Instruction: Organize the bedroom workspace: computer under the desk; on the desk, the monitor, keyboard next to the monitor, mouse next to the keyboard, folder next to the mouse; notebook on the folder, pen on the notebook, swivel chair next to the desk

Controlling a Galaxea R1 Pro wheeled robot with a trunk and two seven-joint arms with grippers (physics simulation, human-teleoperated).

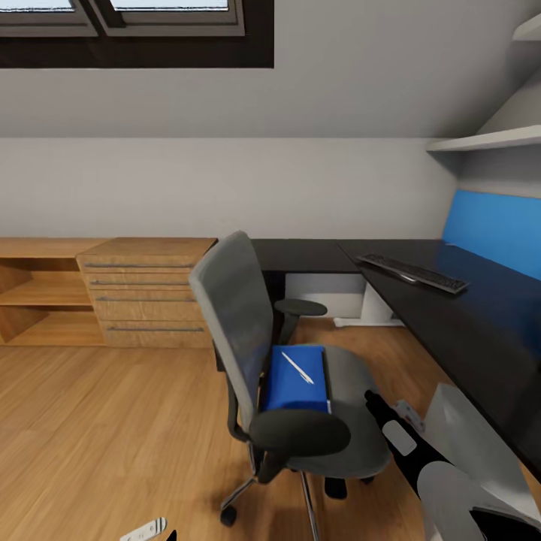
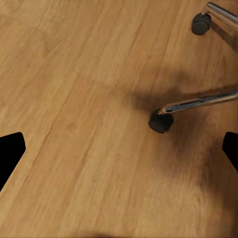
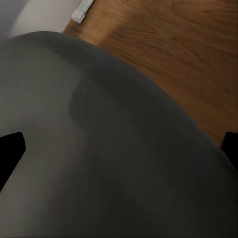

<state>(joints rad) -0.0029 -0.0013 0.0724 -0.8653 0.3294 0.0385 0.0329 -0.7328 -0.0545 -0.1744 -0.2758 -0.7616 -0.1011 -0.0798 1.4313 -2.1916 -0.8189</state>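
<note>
The right gripper [image 3: 121,144] hangs open just over the chair [image 1: 353,398] seat — next job, I think, is reaching to the blue folder [image 1: 294,379] there, pen [image 1: 297,368] on top.

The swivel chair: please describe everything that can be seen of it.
The swivel chair has a grey cloth seat and a tall grey backrest, two black padded armrests, and a chrome star base with black wheels on the wooden floor. It stands upright, turned partly toward the desk but apart from it. A blue folder lies flat on the seat with a pale pen on top. The right gripper hovers close over the seat's front edge, jaws spread wide.
</note>
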